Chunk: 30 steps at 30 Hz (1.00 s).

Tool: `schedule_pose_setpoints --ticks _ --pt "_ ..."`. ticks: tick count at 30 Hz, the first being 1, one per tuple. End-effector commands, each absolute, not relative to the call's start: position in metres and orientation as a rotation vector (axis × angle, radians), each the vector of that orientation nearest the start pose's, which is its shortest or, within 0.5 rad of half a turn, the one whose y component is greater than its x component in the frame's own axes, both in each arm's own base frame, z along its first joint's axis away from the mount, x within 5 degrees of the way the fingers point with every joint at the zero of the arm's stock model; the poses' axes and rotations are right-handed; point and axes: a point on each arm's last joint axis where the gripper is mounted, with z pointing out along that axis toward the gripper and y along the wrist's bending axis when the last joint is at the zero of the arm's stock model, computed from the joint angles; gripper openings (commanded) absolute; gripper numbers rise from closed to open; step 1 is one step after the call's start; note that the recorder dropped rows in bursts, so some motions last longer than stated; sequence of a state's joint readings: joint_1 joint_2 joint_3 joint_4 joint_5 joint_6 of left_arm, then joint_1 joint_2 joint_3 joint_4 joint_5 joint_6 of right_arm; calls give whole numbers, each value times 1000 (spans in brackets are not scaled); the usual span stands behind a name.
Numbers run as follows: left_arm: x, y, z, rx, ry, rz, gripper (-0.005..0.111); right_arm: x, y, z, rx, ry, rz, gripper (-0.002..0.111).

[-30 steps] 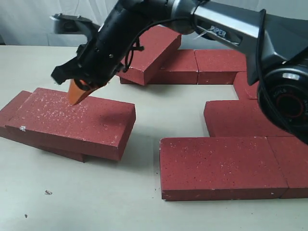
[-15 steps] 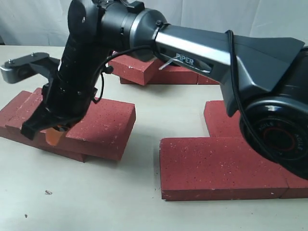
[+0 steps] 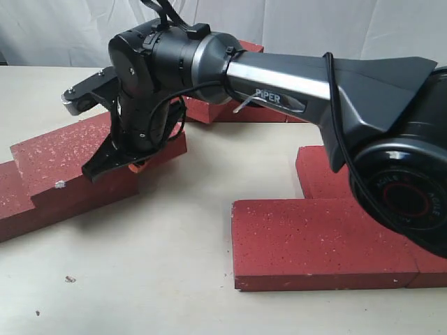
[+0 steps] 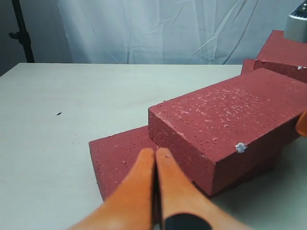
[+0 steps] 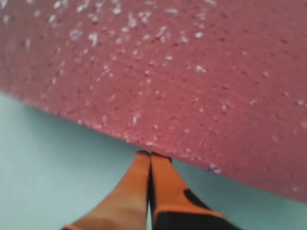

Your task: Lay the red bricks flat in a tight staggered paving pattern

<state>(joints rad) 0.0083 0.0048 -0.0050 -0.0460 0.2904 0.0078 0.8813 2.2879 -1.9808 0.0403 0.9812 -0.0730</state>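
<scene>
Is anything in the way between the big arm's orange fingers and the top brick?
Nothing visible. The shut right gripper has its tips right at the side of the top brick. That brick rests on a lower brick, and only bare table lies between it and the flat bricks.

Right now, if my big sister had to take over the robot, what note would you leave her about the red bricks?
Left gripper: shut, empty, near the stacked pair.
Right gripper: shut, empty, tips against the side of the upper brick.
Bricks: the upper brick lies askew on the lower brick, on the left. On the right, the front row and second row lie flat and joined. The back row is only partly in view.
Done: right side partly paved.
Left: get the upper brick off, lay both flat, close the middle gap.
</scene>
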Motion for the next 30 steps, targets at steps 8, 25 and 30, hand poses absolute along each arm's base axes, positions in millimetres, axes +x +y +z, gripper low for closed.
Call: schedule_pose_setpoints --ticks 8,25,30 --pt "55 -1 187 -27 1771 -30 0 336 375 203 -1051 2479 272 -1" --pt "55 -1 187 -27 1771 -30 0 410 289 212 -663 2619 377 -1" --pt "55 -1 187 -27 1771 -30 0 410 292 195 -660 2663 392 -1"
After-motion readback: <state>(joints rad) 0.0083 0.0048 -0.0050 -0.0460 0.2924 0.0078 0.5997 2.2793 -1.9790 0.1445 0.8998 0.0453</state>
